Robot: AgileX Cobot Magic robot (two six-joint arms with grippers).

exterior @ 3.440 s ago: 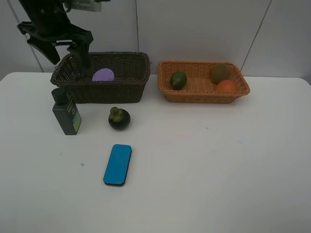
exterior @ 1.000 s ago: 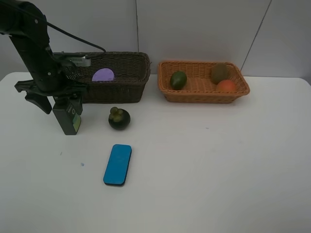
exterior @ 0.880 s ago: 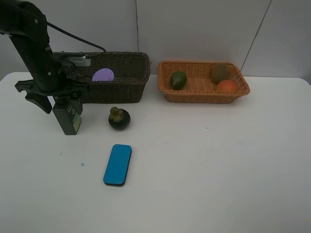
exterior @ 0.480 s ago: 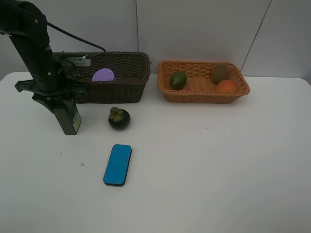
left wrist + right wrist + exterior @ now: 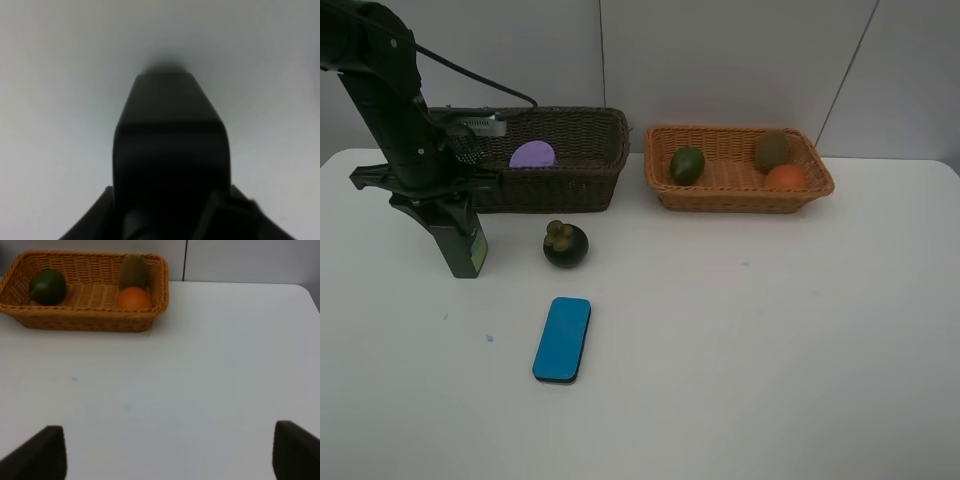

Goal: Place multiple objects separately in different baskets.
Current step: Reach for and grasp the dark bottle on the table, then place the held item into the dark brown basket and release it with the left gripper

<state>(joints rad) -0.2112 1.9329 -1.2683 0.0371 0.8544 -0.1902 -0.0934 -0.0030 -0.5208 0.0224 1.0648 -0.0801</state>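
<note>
Exterior high view: left gripper (image 5: 445, 220) is clamped on the upright dark green bottle (image 5: 470, 252), near-left of the dark brown basket (image 5: 590, 185).
Best lifted straight up, clearing the basket's near wall before lowering it inside.

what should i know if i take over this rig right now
Left end effector: closed around the top of the dark green bottle, which stands on the table in front of the dark basket; not lifted yet.
Right end effector: open, holding nothing.
Done: purple-lidded tub in the dark basket; green fruit, kiwi and peach in the orange basket.
Left: bottle, mangosteen and blue eraser, all on the table.
</note>
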